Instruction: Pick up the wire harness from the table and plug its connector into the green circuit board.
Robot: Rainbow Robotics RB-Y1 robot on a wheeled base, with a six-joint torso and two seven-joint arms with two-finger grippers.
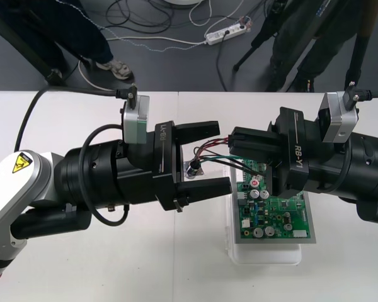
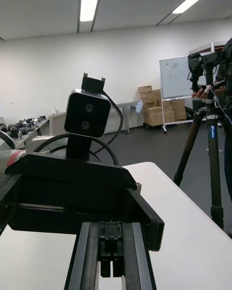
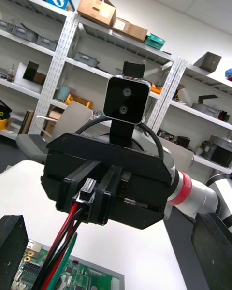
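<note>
Smooth pale counter (image 1: 82, 270) carries a green circuit board (image 1: 274, 211) studded with silver capacitors, set on a white plastic base (image 1: 264, 255). By the board's far left corner, the right gripper (image 1: 234, 148) pinches its black fingers (image 3: 108, 198) narrow on the small black plug (image 3: 88, 192) of the thin red, black and green wire harness (image 3: 63, 232). Its round metal flanged socket (image 1: 194, 168) hangs between the wide-spread fingers (image 1: 201, 130) of the left gripper (image 1: 222, 157).

You have two grippers over one table (image 1: 113, 270): the left gripper (image 1: 222, 156) at nine o'clock, the right gripper (image 1: 235, 146) at three. Count one wire harness (image 1: 209, 150) with one plug (image 3: 88, 189) and one socket (image 1: 194, 168), one green circuit board (image 1: 274, 214), one white base (image 1: 264, 253).
</note>
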